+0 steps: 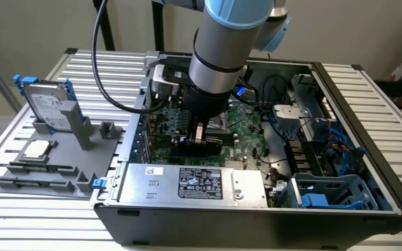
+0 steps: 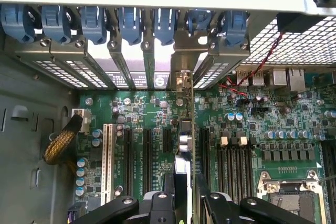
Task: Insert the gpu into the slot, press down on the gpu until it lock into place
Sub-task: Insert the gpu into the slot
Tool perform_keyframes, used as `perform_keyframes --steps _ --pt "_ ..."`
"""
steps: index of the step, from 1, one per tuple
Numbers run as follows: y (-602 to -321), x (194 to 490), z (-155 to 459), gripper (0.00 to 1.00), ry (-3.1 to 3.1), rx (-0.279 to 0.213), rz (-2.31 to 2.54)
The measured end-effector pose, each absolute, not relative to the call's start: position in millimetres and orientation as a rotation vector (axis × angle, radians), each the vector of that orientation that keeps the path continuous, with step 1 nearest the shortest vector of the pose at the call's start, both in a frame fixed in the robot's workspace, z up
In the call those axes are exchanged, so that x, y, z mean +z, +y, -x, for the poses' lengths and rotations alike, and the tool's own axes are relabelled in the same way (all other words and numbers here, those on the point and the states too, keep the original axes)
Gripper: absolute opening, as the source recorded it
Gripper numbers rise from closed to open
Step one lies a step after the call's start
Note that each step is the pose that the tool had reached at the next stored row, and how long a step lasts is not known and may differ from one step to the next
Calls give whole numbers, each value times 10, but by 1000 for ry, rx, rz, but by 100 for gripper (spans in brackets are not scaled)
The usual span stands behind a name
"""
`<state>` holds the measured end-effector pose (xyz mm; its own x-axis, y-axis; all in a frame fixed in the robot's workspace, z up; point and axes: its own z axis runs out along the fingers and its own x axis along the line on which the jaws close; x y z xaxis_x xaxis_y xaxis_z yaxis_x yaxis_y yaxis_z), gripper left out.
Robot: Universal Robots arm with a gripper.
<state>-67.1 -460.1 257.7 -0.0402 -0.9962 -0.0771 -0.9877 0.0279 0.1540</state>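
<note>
Inside the open computer case (image 1: 389,172), my gripper (image 1: 197,137) reaches down over the green motherboard (image 2: 152,108). It is shut on the gpu (image 2: 185,140), a thin black card seen edge-on and standing upright between the two black fingers (image 2: 157,205). The card's metal bracket (image 2: 181,74) sits against the case's rear openings. In the exterior view the gpu (image 1: 194,144) is low over the board, with a strip of the blue slot (image 1: 187,153) showing just under it. The card itself hides where its edge meets the slot.
A silver labelled power-supply box (image 1: 194,183) lies along the case's near edge in the exterior view. Blue retention clips (image 2: 131,22) line the rear wall. Black memory strips (image 2: 236,156) and a processor socket (image 2: 289,192) flank the card. A grey fixture with a hard drive (image 1: 47,104) stands at the exterior view's left.
</note>
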Motion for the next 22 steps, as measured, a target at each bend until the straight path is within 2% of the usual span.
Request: perform_keyframes --steps 22 --pt "-4600 2547 666 26 -2214 -257 -2140"
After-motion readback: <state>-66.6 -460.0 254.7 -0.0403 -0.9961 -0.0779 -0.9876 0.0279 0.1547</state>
